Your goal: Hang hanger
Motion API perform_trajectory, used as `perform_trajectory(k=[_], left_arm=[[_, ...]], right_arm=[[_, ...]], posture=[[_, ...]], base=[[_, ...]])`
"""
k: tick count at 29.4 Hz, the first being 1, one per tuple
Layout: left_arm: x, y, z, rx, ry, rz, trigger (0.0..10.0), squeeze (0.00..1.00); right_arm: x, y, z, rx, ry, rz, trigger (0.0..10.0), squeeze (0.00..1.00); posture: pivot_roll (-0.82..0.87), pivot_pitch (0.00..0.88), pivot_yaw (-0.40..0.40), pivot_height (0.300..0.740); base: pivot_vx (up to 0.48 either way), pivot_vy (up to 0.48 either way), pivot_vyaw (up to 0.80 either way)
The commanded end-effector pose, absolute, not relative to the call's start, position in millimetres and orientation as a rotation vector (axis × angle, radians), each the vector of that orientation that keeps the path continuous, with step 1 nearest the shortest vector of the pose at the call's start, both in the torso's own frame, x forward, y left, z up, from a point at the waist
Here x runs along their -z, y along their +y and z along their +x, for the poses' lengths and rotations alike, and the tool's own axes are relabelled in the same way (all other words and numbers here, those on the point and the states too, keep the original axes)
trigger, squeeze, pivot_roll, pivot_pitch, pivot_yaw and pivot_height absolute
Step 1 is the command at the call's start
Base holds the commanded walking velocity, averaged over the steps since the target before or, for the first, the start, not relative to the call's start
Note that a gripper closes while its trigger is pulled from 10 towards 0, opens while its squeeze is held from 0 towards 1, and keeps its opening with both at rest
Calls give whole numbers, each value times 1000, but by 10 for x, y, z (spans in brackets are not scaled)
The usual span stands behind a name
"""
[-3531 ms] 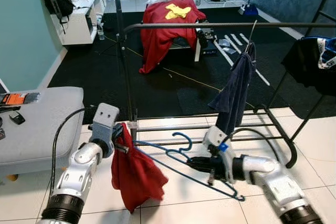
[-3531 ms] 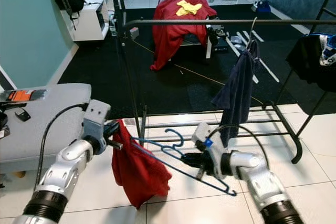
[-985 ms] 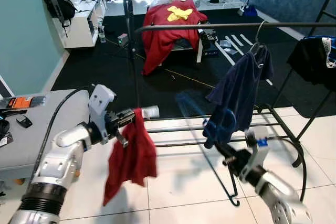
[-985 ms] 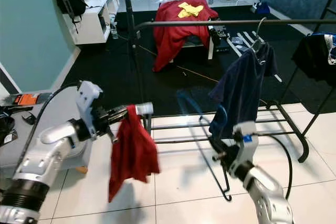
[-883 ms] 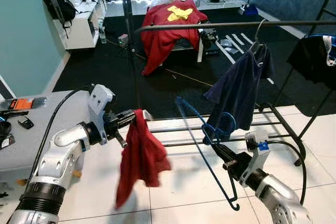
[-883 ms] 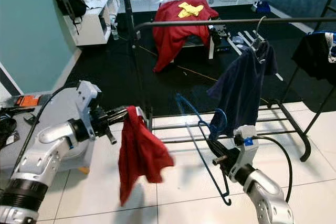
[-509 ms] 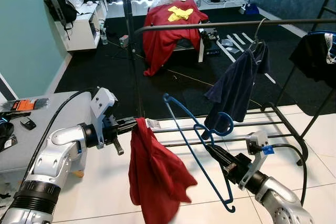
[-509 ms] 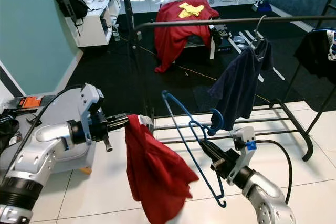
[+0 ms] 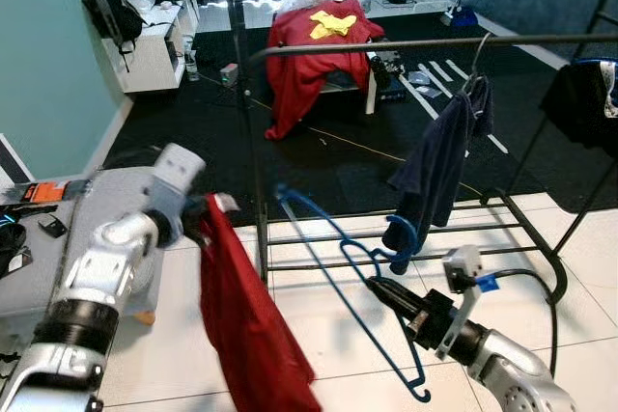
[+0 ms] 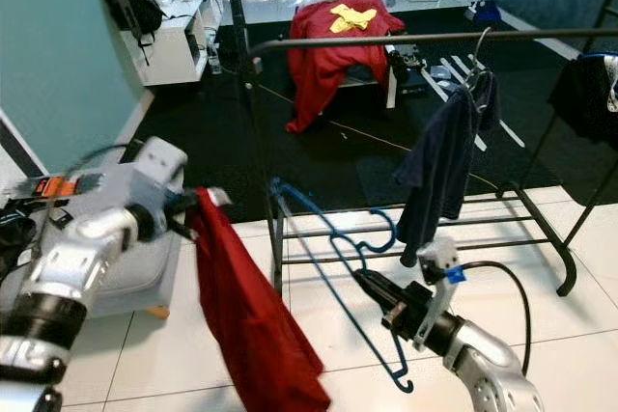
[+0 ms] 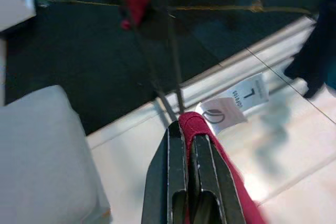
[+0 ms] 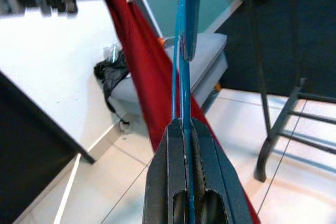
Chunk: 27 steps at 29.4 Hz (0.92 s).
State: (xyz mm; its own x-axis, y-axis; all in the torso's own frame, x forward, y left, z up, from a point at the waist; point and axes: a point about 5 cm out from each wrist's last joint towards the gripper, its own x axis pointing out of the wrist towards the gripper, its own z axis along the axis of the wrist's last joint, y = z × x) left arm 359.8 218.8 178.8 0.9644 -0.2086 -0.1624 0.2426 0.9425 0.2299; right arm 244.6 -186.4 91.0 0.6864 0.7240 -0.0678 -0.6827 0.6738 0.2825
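Note:
My left gripper (image 9: 200, 216) is shut on the top edge of a red garment (image 9: 247, 327), which hangs long toward the tiled floor. In the left wrist view the red cloth (image 11: 223, 169) sits pinched between the fingers (image 11: 176, 145), with a white size tag (image 11: 234, 103) beside it. My right gripper (image 9: 388, 294) is shut on a blue wire hanger (image 9: 333, 272), held tilted up toward the garment. In the right wrist view the hanger (image 12: 185, 51) runs straight out from the fingers (image 12: 168, 161) beside the red garment (image 12: 149, 82). The black clothes rail (image 9: 406, 43) stands behind.
A navy garment (image 9: 435, 166) hangs on the rail, with a black one (image 9: 579, 103) at the far right. The rack's lower bars (image 9: 338, 238) lie just behind the hanger. A grey bench (image 9: 106, 195) is at the left. A red-draped chair (image 9: 314, 45) stands on the dark carpet.
My left arm has drawn back to the left, carrying the red garment with it. The hanger in my right gripper has turned.

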Motion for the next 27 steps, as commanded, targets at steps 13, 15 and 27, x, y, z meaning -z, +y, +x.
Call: perform_trajectory(k=[13,15,27], left_arm=[[-1906,2038,3676,73,212,228,10000,0],[-1911,2026,3682,58,218,229,10000,0],[-2014,1953,3683,-112,236,241,10000,0]], right_arm=[[-946,-1447,2689,-943,220,19,10000,0],[-969,-1392,2719,-957,210,19,10000,0],[-966,-1166,2839,-1019,234,-18,10000,0]], posture=[[83,22,74,740],[83,22,74,740],[92,31,62,740]], base=[[0,0,0],[0,0,0],[0,0,0]])
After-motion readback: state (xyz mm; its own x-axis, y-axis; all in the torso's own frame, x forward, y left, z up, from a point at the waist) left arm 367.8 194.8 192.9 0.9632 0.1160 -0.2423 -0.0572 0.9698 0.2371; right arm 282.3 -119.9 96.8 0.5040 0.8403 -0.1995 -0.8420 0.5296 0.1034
